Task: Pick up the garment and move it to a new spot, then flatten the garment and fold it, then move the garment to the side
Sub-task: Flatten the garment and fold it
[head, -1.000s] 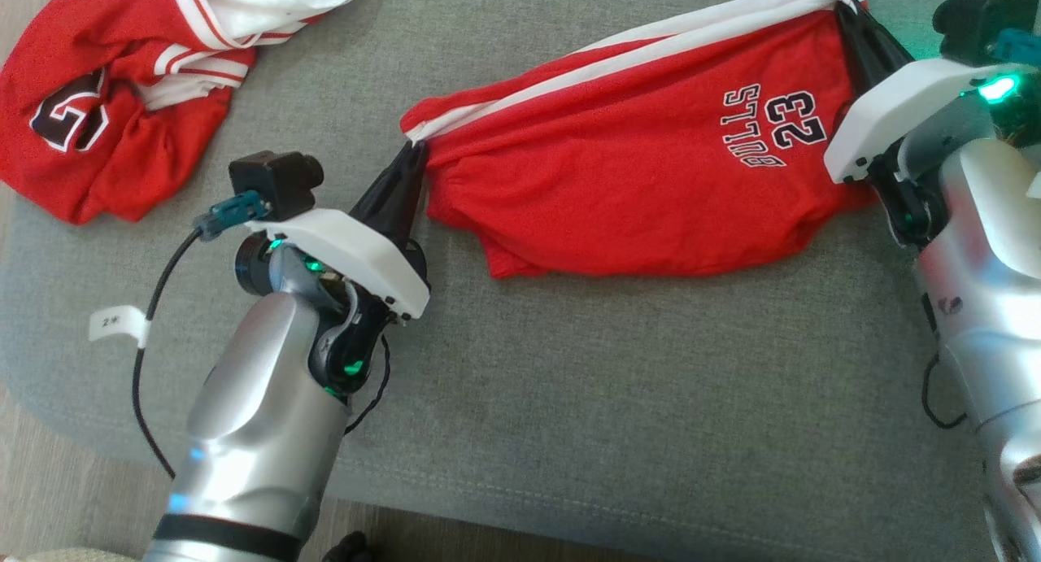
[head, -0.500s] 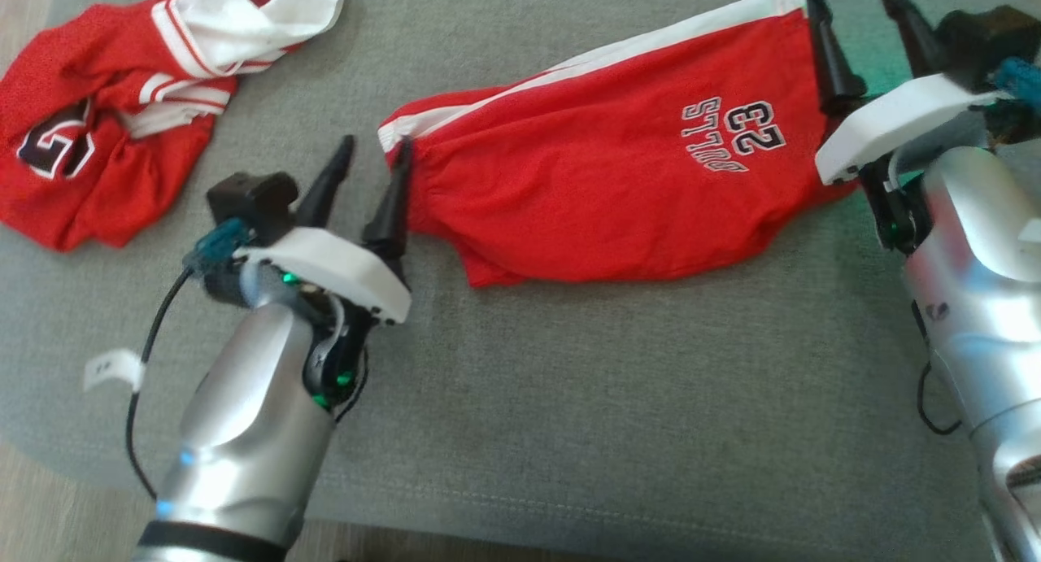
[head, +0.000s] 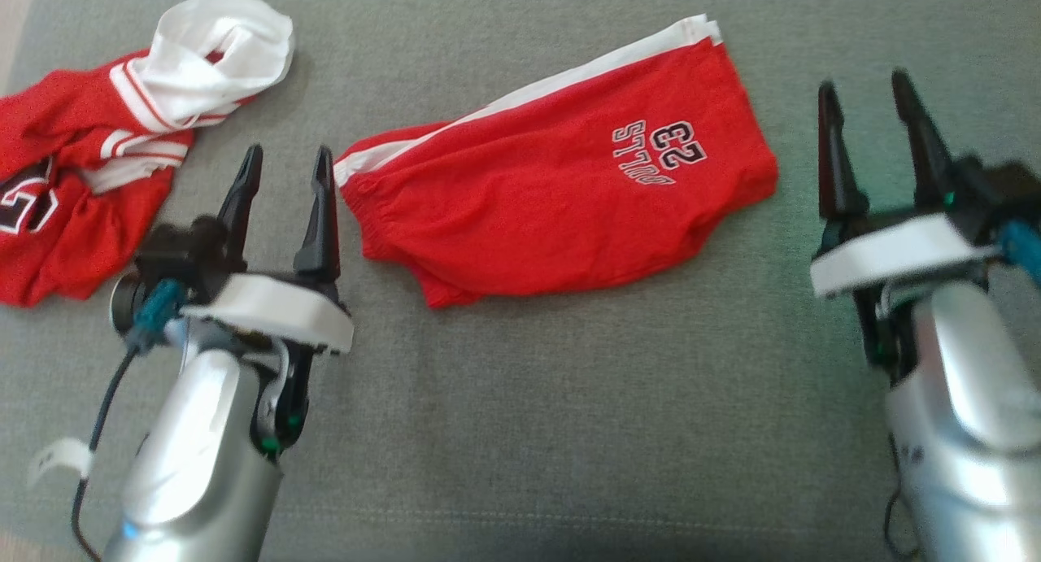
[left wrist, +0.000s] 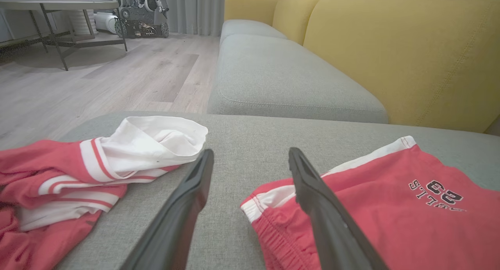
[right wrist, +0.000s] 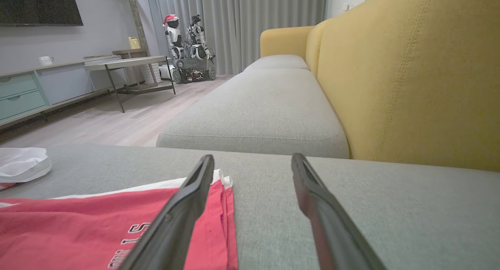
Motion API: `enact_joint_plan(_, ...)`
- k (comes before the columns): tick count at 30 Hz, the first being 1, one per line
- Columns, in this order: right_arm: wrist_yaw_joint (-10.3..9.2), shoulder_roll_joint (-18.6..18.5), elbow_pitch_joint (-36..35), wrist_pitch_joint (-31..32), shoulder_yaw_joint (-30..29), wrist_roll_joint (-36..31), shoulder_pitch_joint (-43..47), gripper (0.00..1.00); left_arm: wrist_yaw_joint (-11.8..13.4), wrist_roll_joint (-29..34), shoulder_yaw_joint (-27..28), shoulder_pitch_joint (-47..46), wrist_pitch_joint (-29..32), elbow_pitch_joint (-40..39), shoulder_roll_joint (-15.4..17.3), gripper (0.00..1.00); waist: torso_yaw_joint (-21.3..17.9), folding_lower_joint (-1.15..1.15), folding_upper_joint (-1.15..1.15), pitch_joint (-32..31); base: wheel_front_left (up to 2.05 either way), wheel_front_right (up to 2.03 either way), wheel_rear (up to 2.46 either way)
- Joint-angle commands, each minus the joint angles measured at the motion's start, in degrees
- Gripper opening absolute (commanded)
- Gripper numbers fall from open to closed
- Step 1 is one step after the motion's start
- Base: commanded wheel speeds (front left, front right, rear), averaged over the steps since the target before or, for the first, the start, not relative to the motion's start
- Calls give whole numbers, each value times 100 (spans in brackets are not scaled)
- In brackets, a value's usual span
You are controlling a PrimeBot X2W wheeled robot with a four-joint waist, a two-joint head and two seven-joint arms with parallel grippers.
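The garment (head: 561, 196) is a pair of red shorts with a white side stripe and a "Bulls 23" print, lying folded flat on the grey sofa cushion (head: 569, 416). My left gripper (head: 287, 157) stands open just left of its waistband end, holding nothing. My right gripper (head: 864, 84) is open too, a short way right of the leg end, apart from the cloth. The left wrist view has the shorts (left wrist: 375, 207) under the right finger (left wrist: 324, 211). In the right wrist view the shorts (right wrist: 90, 227) lie at the left, behind the left finger and reaching a little into the gap.
A crumpled red and white jersey (head: 106, 163) lies at the cushion's far left, also in the left wrist view (left wrist: 78, 172). The yellow sofa back (right wrist: 410, 78) rises behind the cushion. Beyond are wood floor (left wrist: 97, 74), a table and another robot (right wrist: 187, 47).
Both grippers opened and let go of the shorts' ends, then drew back from them. The shorts now lie loose on the cushion. The head camera has also shifted.
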Motion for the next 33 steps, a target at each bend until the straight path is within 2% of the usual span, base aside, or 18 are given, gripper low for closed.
enact_joint_plan(1,-11,143,-439,127,8,-122,239,100,56,93,246,16,-69,-251,224,100,-82,0,0,-83,0,0,0)
enact_joint_plan(7,-11,405,-1552,534,-286,-238,1224,100,112,116,329,451,-69,-474,321,100,-223,0,0,-257,0,0,0)
enact_joint_plan(13,-11,506,-2174,878,-327,-270,1801,100,116,132,251,797,-22,-554,410,100,-286,0,0,-384,0,0,0)
enact_joint_plan(21,-11,536,-2502,1031,-373,-231,2058,100,147,97,191,958,56,-614,438,100,-291,0,0,-497,0,0,0)
enact_joint_plan(33,-11,540,-2610,1103,-358,-140,2081,100,182,36,166,980,119,-695,475,100,-317,0,0,-471,0,0,0)
